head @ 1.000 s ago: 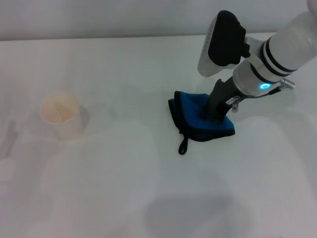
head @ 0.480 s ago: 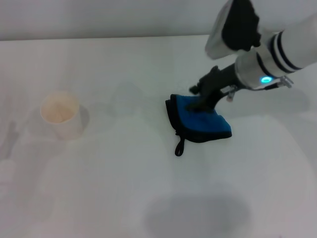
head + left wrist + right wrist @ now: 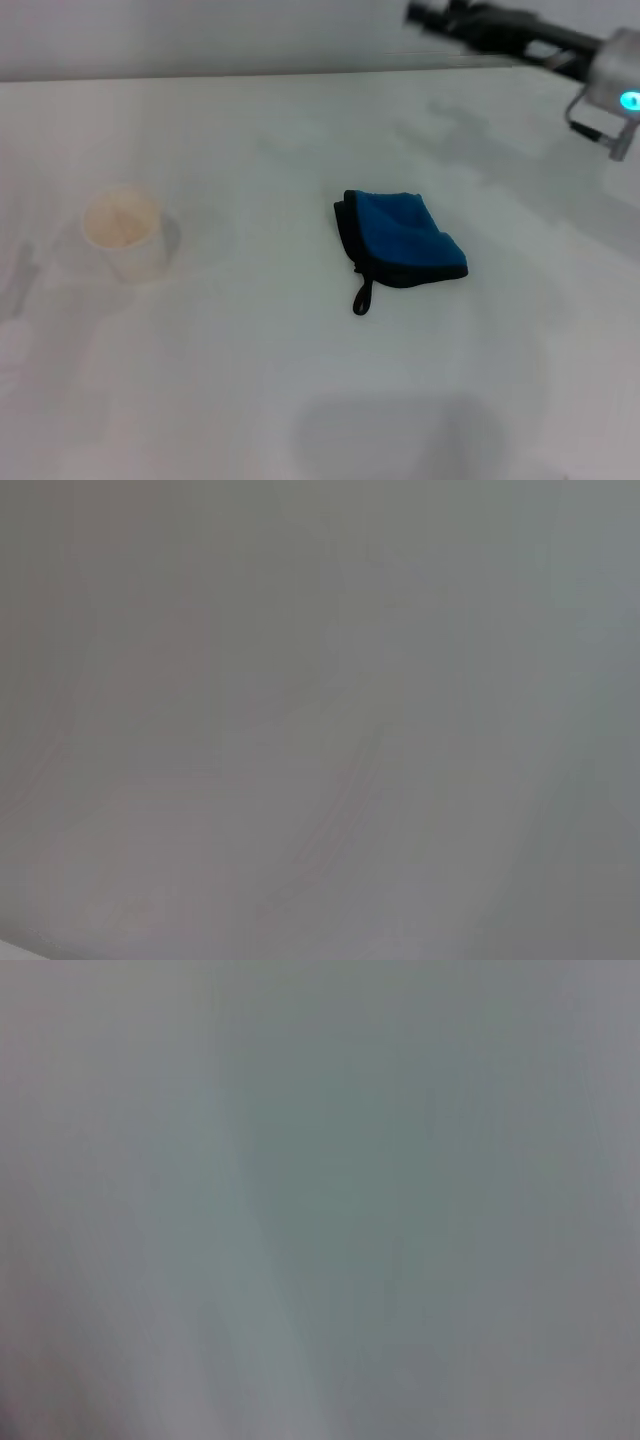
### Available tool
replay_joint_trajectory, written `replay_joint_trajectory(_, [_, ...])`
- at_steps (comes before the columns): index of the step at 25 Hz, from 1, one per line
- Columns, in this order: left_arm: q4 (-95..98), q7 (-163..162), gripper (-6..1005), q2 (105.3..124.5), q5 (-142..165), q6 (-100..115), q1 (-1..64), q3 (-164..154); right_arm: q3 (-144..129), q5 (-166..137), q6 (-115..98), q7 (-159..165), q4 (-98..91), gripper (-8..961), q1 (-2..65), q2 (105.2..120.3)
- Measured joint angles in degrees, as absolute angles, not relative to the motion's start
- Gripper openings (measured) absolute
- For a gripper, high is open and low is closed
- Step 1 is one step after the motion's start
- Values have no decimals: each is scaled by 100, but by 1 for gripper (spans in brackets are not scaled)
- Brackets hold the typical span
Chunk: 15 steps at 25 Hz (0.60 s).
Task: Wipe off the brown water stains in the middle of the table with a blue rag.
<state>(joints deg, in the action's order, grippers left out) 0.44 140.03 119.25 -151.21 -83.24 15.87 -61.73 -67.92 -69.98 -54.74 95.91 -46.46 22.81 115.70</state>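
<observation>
Nearest the robot, the white surface (image 3: 250, 400) is bare and carries only a soft grey shadow.

Mid-surface: the blue rag (image 3: 405, 238) lies folded and flat, black edging along its left and near sides, with a small black loop (image 3: 362, 297) trailing from its near-left corner toward the robot. Nothing touches it. No brown stain can be made out around the rag; whether any lies under it cannot be told.

To the left, well apart from the rag: a cream paper cup (image 3: 125, 234), upright, mouth open.

Far right, above the far edge of the surface: the right hand (image 3: 432, 14) is raised high, well clear of the rag. Its dark fingers point left at the top of the head view, holding nothing; whether they are spread or closed, cannot tell. A lit cyan ring (image 3: 630, 100) shows on the wrist.

Left hand: not seen in the head view. Both wrist views give only featureless grey.
</observation>
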Motion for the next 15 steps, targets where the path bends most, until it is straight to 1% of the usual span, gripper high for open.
replay_joint_trajectory(3, [44,14003,876,11920,-15120,-8324,1591,-6175,-6731,-4706,-6152,7982,-3592,856,2143,11546])
replay_joint_trajectory(8, [44,14001,876,11912,-15125,-8323,1639,-6167,-6549,-2646,-6871,5210,-2040,860,2141,11571])
replay_joint_trajectory(15, [123,14001,876,11909,-15149,-8274,1666,-6161,-6539,-1896,-6854,3182,-968,863,2162,11589])
